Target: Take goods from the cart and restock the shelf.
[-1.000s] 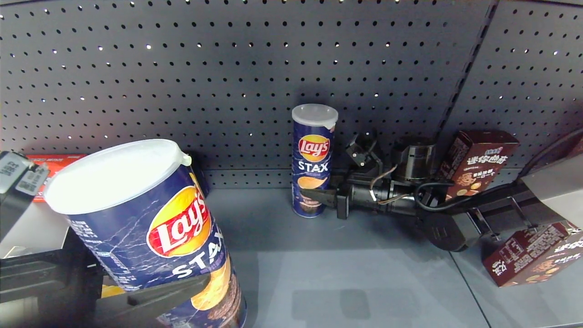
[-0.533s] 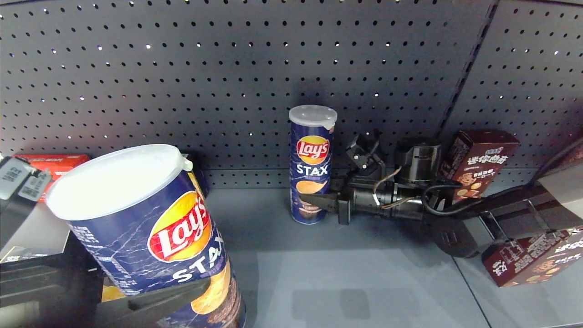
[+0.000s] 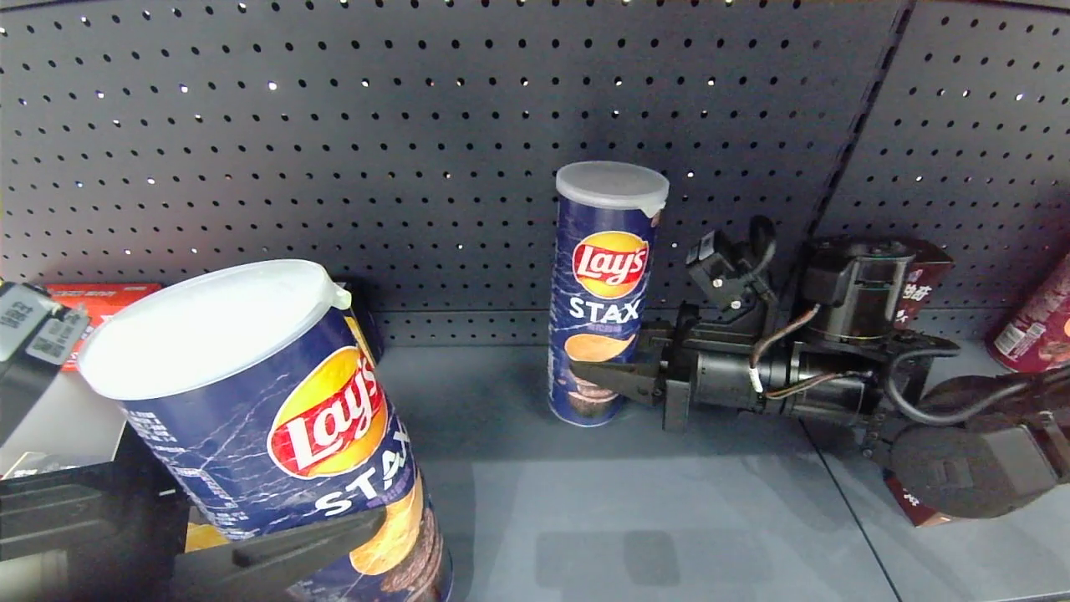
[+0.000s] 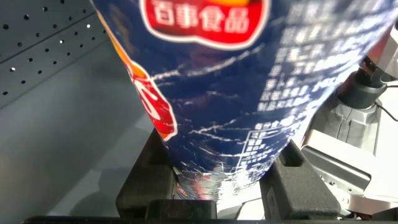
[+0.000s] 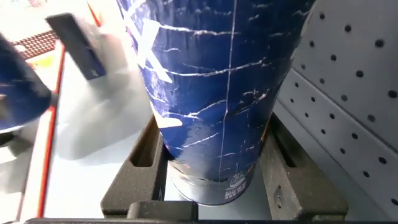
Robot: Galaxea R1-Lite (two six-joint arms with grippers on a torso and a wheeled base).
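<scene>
**Two tall cans, both held low: tipping is the main hazard**

The right gripper (image 3: 602, 374) is pinching the far can (image 3: 606, 284) close to its base, one finger on each side as the right wrist view (image 5: 211, 168) shows. The can stands upright at about 1 o'clock in the head view, near the pegboard (image 3: 418, 125). Whether its base sits fully on the shelf deck (image 3: 652, 518) or hangs just above it, I cannot tell.

The left gripper (image 3: 276, 535) is clamped the same way on the near can (image 3: 276, 418), low on the tube (image 4: 221, 186). That can is at 8 o'clock, leaning a little with its lid toward 11.

Likely troubles, as I judge them:

- If the right jaws let go before the far can is seated flat, a tall narrow tube would probably rock and fall. A finger dragging on the wrapper during withdrawal could pull it over toward 3 o'clock.
- The right wrist lies just beside the brown box (image 3: 928, 276) at 3 o'clock, so a wide swing on the way out might knock it.
- The near can is gripped far below its middle and already tilted, so a quick move could let it pivot or slip in the fingers.
- If the near can is carried toward 12 o'clock while the far can stands unsupported, the two could collide and both go down. Pushing it too deep would strike the pegboard.
</scene>
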